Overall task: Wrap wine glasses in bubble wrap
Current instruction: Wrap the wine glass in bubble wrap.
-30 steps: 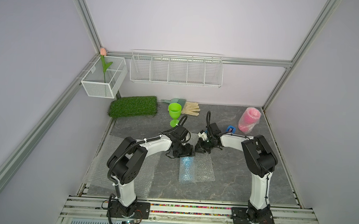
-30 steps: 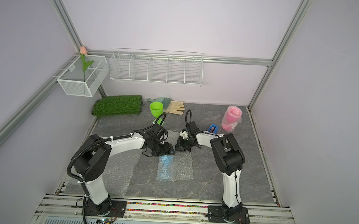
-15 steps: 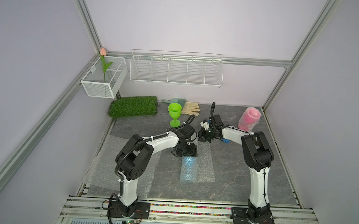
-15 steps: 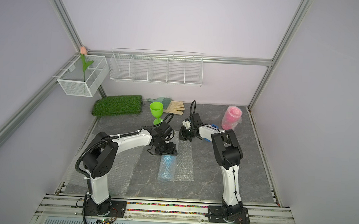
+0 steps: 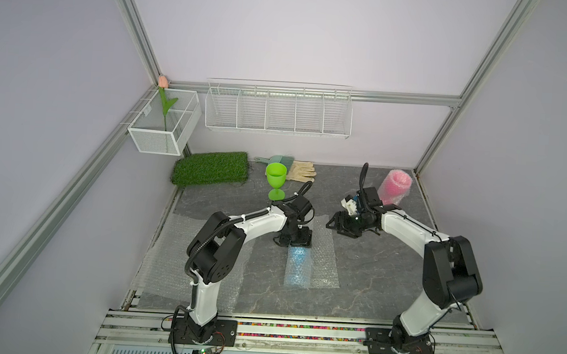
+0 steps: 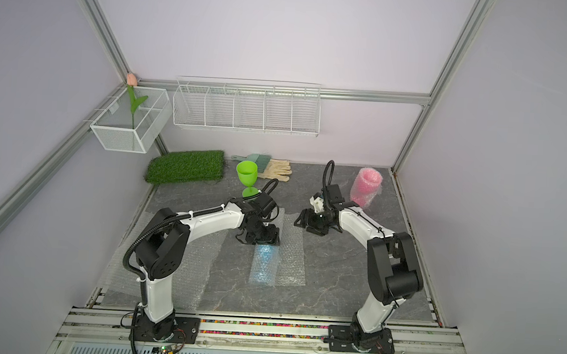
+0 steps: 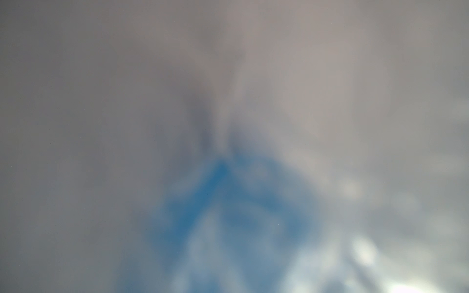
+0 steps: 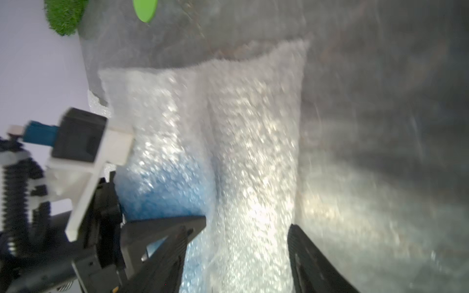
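Right wrist view: the sky blue goblet (image 8: 165, 192) is seen rolled inside bubble wrap (image 8: 253, 132) mid-floor; the right gripper (image 8: 241, 228) is held with fingers spread wide at the sheet's corner; in a top view the left gripper (image 5: 293, 241) is set on the roll's far end, its finger state not discernible; the pink goblet (image 5: 396, 185) stands wrapped at far right; the lime green goblet (image 5: 276, 180) stands bare; a tulip (image 5: 162, 81) is held in the mesh basket (image 5: 155, 139)

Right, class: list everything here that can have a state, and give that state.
green glass, upright, unwrapped
pink glass, wrapped
blue glass, lying down, partly rolled in bubble wrap
spare sheets, flat, unused
left gripper, at blue glass's end, grip unclear
right gripper, jaws open, empty
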`<state>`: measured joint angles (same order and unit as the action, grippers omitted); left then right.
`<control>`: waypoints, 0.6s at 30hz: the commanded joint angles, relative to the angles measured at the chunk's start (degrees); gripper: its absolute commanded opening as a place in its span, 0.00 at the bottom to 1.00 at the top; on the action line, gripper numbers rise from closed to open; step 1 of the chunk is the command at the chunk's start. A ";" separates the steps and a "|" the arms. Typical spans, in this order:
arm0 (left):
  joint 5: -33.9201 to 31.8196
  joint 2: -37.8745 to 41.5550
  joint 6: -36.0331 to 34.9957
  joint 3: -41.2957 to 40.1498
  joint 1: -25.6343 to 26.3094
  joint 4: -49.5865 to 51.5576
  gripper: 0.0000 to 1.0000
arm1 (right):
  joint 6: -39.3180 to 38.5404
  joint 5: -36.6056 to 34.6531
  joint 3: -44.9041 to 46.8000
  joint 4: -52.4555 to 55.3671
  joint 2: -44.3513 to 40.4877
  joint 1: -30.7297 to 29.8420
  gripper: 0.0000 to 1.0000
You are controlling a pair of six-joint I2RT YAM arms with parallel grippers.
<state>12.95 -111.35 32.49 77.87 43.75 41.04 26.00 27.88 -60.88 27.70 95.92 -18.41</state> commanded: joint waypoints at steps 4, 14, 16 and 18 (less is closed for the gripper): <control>-4.75 -2.42 0.68 -1.08 -0.41 4.58 0.60 | 0.58 4.61 16.58 1.43 -6.89 -1.08 0.83; -3.96 -2.82 1.00 -0.93 -0.41 3.88 0.60 | 14.96 15.29 29.06 -22.41 -7.61 -7.64 0.84; -4.03 -2.93 0.91 -0.62 -0.42 4.13 0.60 | 17.96 16.73 29.25 -27.83 -6.51 -7.93 0.80; -4.07 -2.96 0.91 -0.51 -0.43 4.29 0.60 | 19.90 17.53 29.09 -31.58 -5.67 -7.86 0.75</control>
<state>12.86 -111.35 32.51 77.89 43.77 41.06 39.59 44.82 -33.52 4.97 87.88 -25.91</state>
